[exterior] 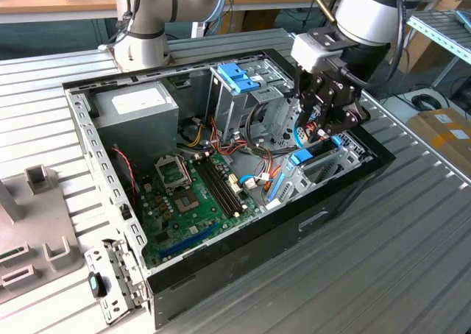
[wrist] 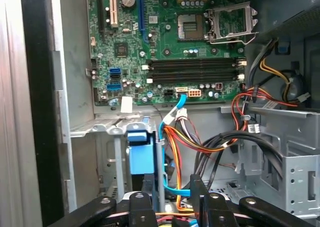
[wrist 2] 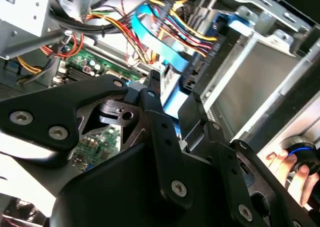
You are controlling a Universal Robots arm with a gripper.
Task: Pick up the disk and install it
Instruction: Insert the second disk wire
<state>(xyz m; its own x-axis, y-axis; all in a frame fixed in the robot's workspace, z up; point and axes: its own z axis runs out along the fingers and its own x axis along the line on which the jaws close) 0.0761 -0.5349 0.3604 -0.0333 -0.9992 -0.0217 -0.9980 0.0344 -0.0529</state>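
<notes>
Black two-finger gripper (exterior: 329,132) sits low inside the open black-and-grey metal computer case (exterior: 243,238), at the case's edge on the exterior view's right. Flat silver disk in blue plastic carrier (exterior: 303,156) stands on edge in the bay just below the fingers (wrist: 150,187). Fingers sit part open above the bay; grip can't be confirmed. Green motherboard (wrist: 170,42) lies on the case floor.
</notes>
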